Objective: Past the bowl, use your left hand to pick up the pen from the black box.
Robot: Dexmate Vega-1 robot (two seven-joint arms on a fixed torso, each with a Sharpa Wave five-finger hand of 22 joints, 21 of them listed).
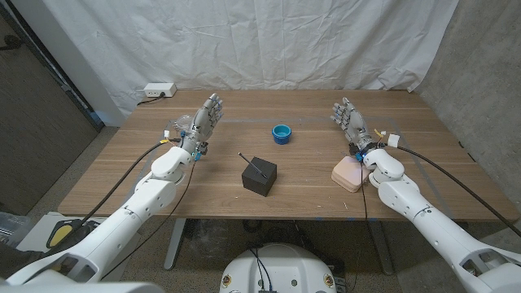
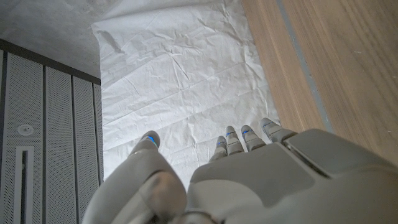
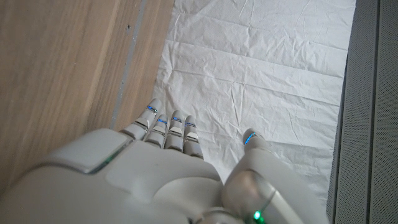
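A black box stands at the middle of the wooden table, near its front edge. A thin dark pen lies slanted on top of the box, one end sticking out past its left corner. Behind it, toward the back, sits a small blue bowl. My left hand is held up at the left of the table, fingers apart and holding nothing, well left of the box. My right hand is held up at the right, also open. The wrist views show the palms of the left hand and right hand.
A pink block lies under my right wrist. A white power strip sits at the table's back left corner. A crumpled clear wrapper lies by my left hand. A white sheet hangs behind the table.
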